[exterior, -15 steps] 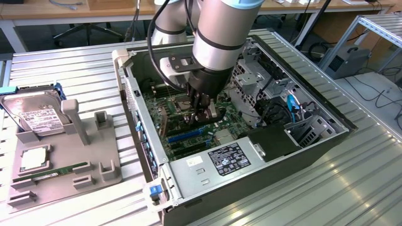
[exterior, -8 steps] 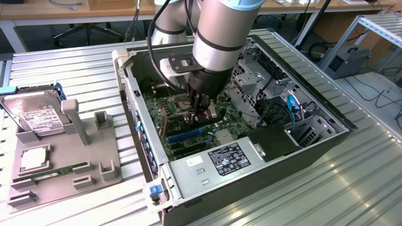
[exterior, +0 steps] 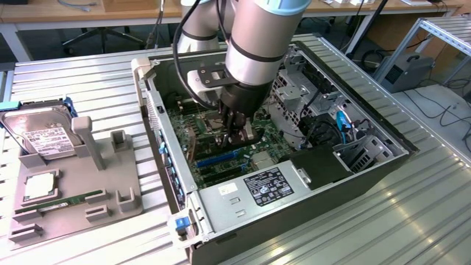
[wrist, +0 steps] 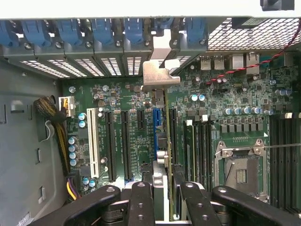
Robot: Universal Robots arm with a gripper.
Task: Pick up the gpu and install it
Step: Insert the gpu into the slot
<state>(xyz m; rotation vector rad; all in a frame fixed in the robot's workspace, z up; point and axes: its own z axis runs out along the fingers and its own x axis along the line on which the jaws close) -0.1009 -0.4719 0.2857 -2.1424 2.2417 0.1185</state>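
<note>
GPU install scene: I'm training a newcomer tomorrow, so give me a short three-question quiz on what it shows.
1. True or false: the gpu lies on the grey holder.
2. Which item rests on that holder, at the exterior view's left? A. hard drive B. keyboard C. cooling fan
3. Fill in: the claw is reaching down inside the open ____.

Key
1. False: the claw grips the gpu edge-on over the motherboard, its silver bracket towards the rear slots.
2. A
3. computer case
</note>
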